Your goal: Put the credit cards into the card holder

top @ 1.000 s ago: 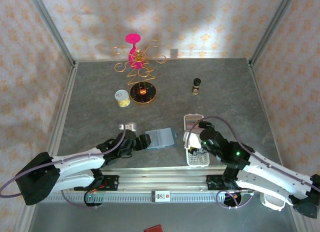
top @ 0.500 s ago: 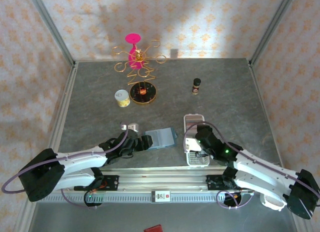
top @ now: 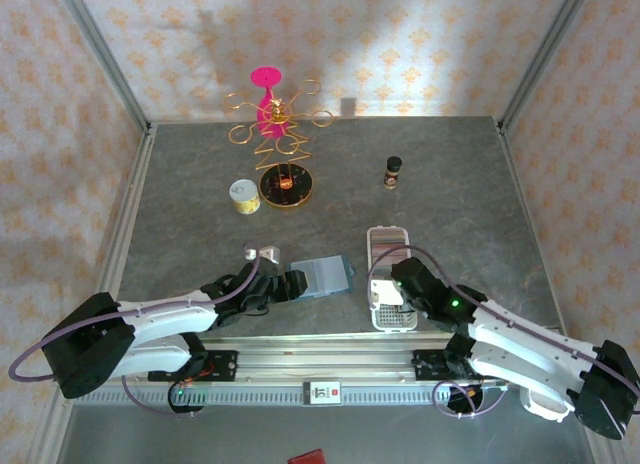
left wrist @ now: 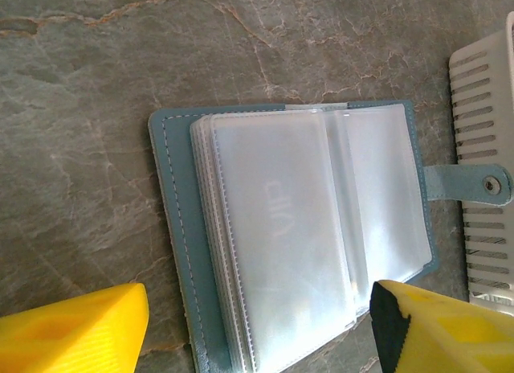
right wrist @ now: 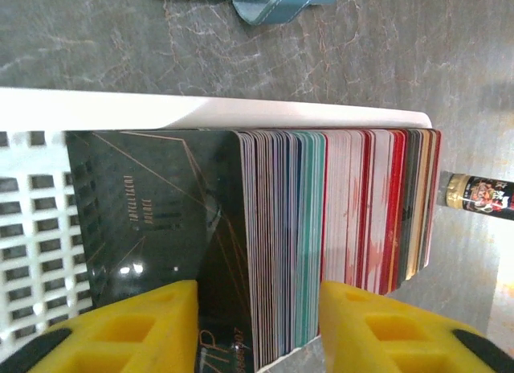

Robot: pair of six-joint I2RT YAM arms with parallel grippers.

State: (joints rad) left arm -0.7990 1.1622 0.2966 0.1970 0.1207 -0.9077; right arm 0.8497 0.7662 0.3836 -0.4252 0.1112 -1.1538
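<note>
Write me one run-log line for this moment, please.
left gripper: open, over opened card holder | right gripper: jaws straddling some credit cards standing in white tray

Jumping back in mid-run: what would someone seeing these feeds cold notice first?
The packed row of credit cards standing on edge in the white tray at the near right, with the right gripper straddling part of it. Next, the card holder lying open left of the tray, clear sleeves up, before the left gripper.

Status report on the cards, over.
Left end effector open at open card holder. Right end effector straddling cards in white tray, grip unclear. Nothing in the way.
</note>
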